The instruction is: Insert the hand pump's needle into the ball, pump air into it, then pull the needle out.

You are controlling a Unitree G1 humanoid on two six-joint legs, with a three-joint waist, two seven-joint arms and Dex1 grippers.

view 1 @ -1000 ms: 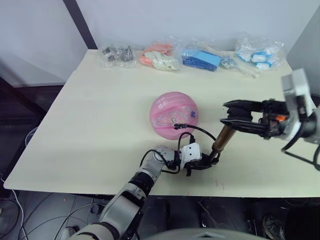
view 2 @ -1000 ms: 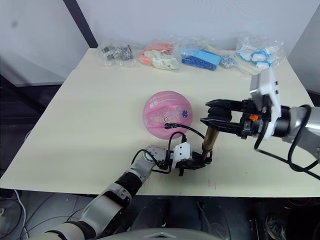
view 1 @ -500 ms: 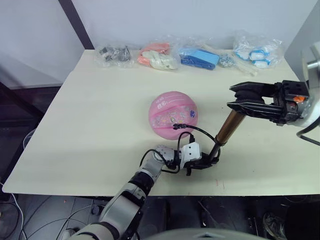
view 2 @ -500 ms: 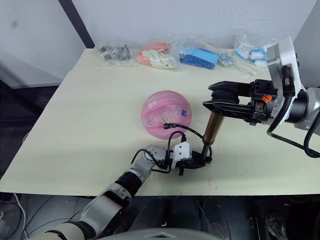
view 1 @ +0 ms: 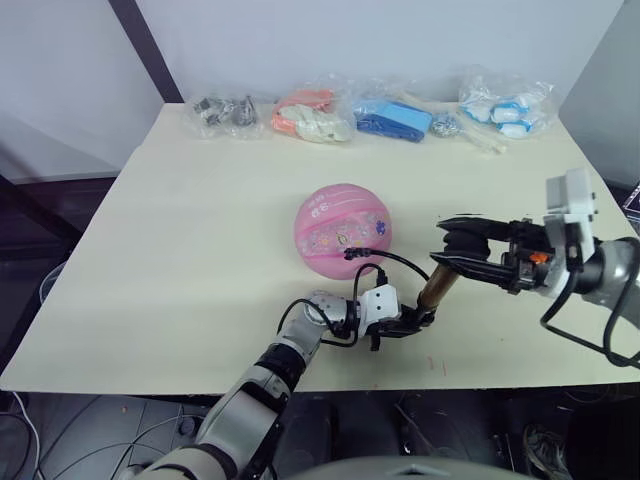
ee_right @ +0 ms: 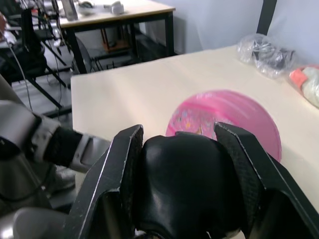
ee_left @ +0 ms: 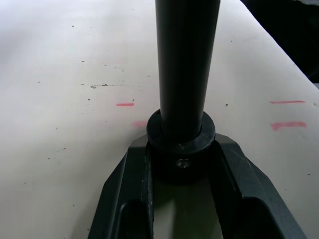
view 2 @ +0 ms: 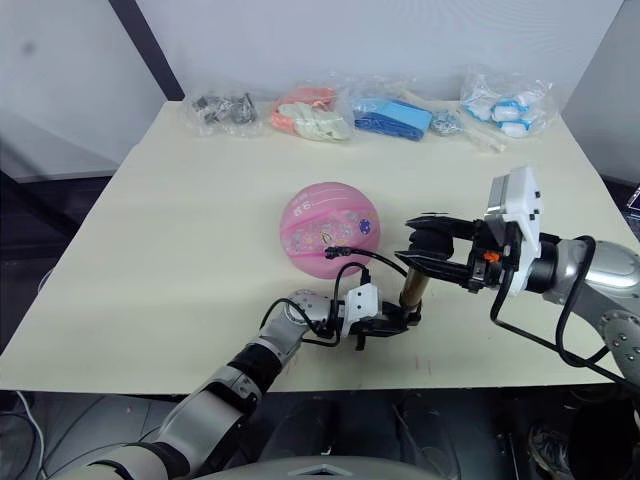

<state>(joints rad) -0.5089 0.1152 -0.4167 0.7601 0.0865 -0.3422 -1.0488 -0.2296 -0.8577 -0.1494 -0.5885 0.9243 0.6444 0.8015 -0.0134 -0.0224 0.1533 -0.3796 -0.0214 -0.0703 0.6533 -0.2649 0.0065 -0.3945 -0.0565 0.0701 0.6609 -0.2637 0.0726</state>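
The pink ball (view 1: 343,230) rests mid-table, round, with cartoon prints. The hand pump (view 1: 437,285) stands tilted just right of it, its gold barrel leaning toward my right arm. My left gripper (view 1: 405,322) is shut on the pump's black base collar (ee_left: 180,144), low on the table. My right gripper (view 1: 462,250) is shut on the pump's black handle (ee_right: 189,184) at the top. A thin black hose (view 1: 400,262) loops from the pump to the needle fitting (view 1: 354,254) against the ball's near side; the pin itself is hidden.
Several clear bags of small items (view 1: 310,118) line the table's far edge. The table's front edge (view 1: 480,375) runs close below the pump. Red marks (ee_left: 124,104) dot the tabletop near the base.
The right gripper lifted the handle up and away half a second ago, then pushed it back down, so less of the barrel shows now. The left gripper and ball stayed put.
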